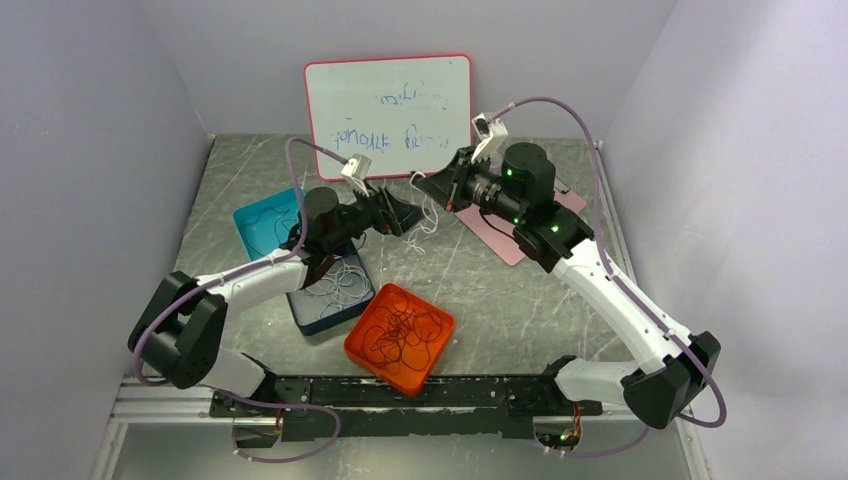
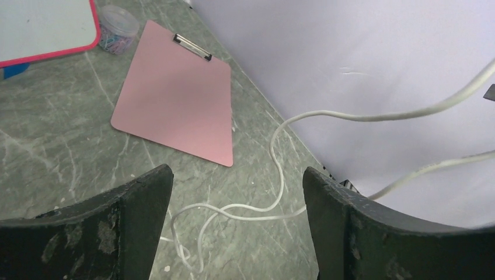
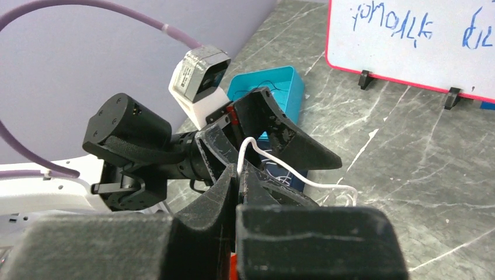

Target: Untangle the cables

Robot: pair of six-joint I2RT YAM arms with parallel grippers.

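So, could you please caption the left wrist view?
Open left gripper framing a loose white cable, pink clipboard lying beyond.

Your arms (image 1: 610, 290) were white with black joints, carried purple hoses (image 1: 545, 98), showed green lights (image 1: 508, 172), and ended in scuffed black fingers (image 2: 362, 233).

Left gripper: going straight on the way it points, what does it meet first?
Probably the white cable, looped just ahead of its open fingers; the right gripper holding it sits close beyond, depth unclear.
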